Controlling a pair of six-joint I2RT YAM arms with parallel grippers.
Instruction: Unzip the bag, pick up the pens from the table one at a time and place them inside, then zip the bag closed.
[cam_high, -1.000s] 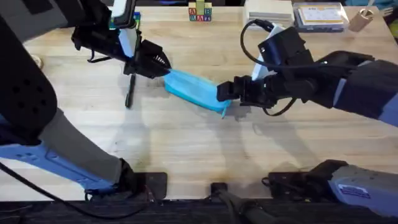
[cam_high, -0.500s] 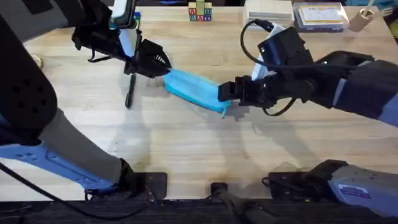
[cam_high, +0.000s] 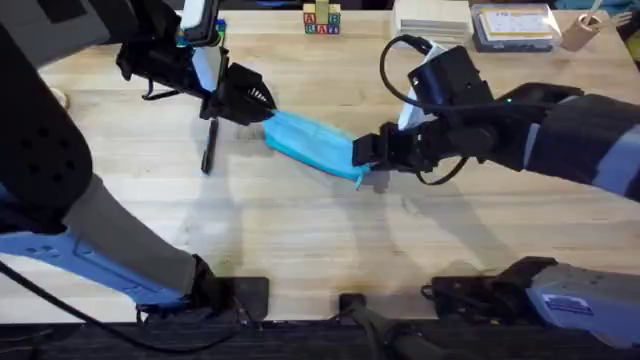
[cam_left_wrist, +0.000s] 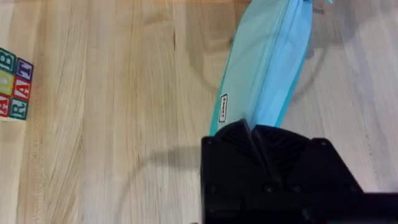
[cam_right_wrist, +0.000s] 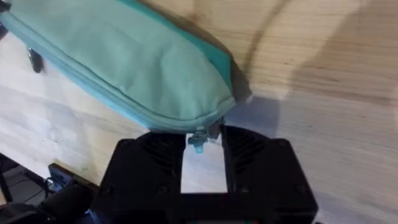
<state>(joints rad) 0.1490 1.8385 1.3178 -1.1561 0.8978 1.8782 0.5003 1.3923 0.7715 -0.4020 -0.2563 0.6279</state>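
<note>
Since a second ago the right arm has shifted a little toward the left and up the overhead view, its cable loop and wrist sliding with it, while the bag and the left arm have hardly stirred; the table (cam_high: 300, 235) is otherwise as it was.

The bag (cam_high: 310, 144) is between the two arms, its left end held up off the table by the left gripper, its long axis slanting from upper left to lower right overhead, zipper running along that length; each arm has one end of it, so neither is nearer the bag as a whole.

The left gripper (cam_high: 255, 100) sits at the bag's upper-left end, jaws drawn together over the fabric tip in the left wrist view, seemingly pinching it to anchor the bag.

The right gripper (cam_right_wrist: 202, 155) faces the lower-right end, jaws parted; the small zipper pull (cam_right_wrist: 198, 142) hangs just off that end, in the gap between its fingers, and whether they touch it I cannot tell.

The unzipping likely turns on this: close on the pull, then draw it along the long axis toward the left gripper.

One black pen (cam_high: 209, 146) lies just beside the left gripper, apart from the bag, waiting.
</note>
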